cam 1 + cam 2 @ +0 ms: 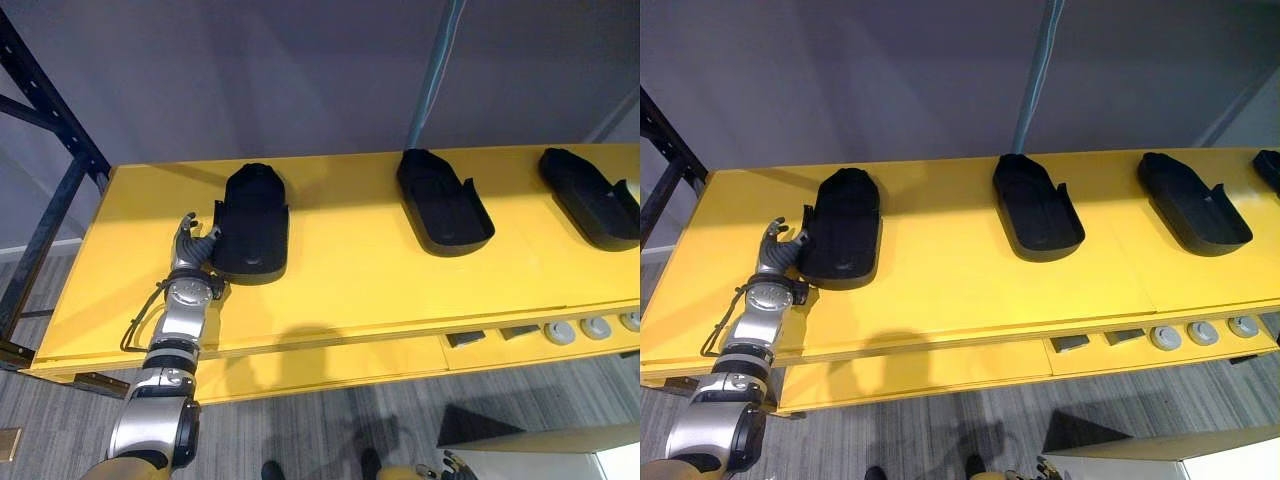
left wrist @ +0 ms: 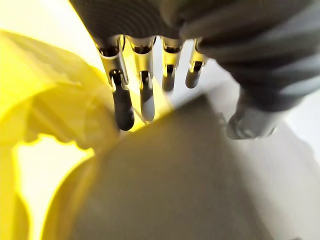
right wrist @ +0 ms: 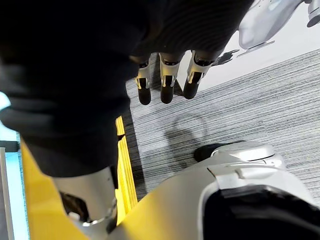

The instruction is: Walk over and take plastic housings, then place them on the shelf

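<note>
Though open-ended, the leftmost black housing [image 1: 250, 225] has raised walls

The left arm [image 1: 170, 345] is silver-grey, built of rounded jointed segments. Just behind the left hand [image 1: 190, 245] sits a dark ribbed cover [image 2: 125, 17] — its silver fingers [image 2: 121, 80] end in dark tips, as do those of the right hand [image 3: 186, 30].
</note>
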